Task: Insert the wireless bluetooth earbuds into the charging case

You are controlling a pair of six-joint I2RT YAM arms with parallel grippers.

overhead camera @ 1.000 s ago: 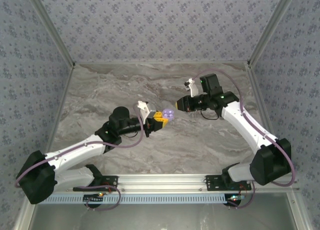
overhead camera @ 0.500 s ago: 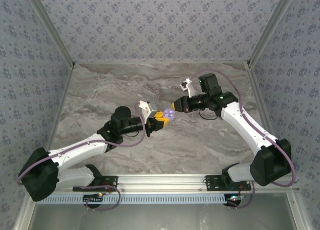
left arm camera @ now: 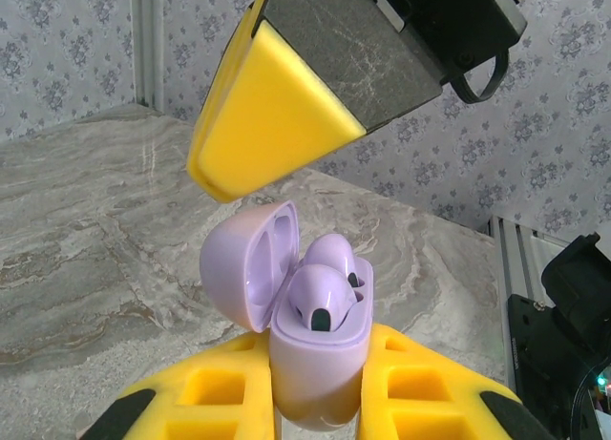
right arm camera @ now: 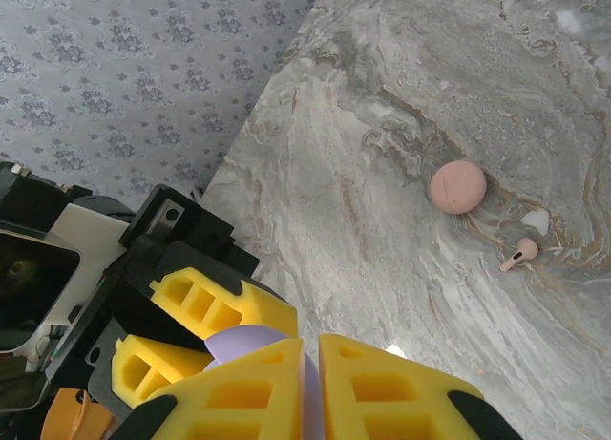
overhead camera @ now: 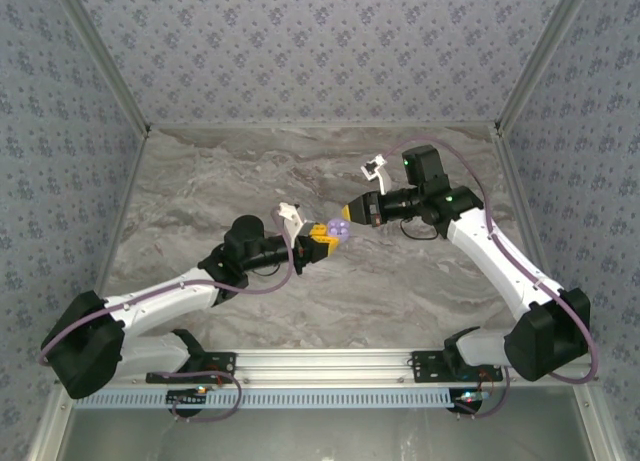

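My left gripper [left arm camera: 320, 407] is shut on the body of a lilac charging case [left arm camera: 320, 359] and holds it upright above the table. Its lid [left arm camera: 243, 268] is hinged open to the left. Two lilac wireless bluetooth earbuds [left arm camera: 320, 292] sit side by side in its wells. My right gripper [right arm camera: 310, 383] is shut with nothing between its yellow fingers [left arm camera: 267, 115]. It hovers just above the open lid [right arm camera: 250, 343]; whether it touches the lid I cannot tell. In the top view the case [overhead camera: 339, 228] hangs over mid-table between the left gripper [overhead camera: 322, 237] and the right gripper [overhead camera: 349, 212].
A round pink case [right arm camera: 457, 186] lies shut on the marble table [right arm camera: 382, 173]. A loose pink earbud [right arm camera: 521, 253] and a small white piece [right arm camera: 537, 220] lie beside it. Patterned walls [overhead camera: 320, 51] enclose the table on three sides.
My right gripper has moved left, closing in on the open case. The left gripper has kept the case almost still.
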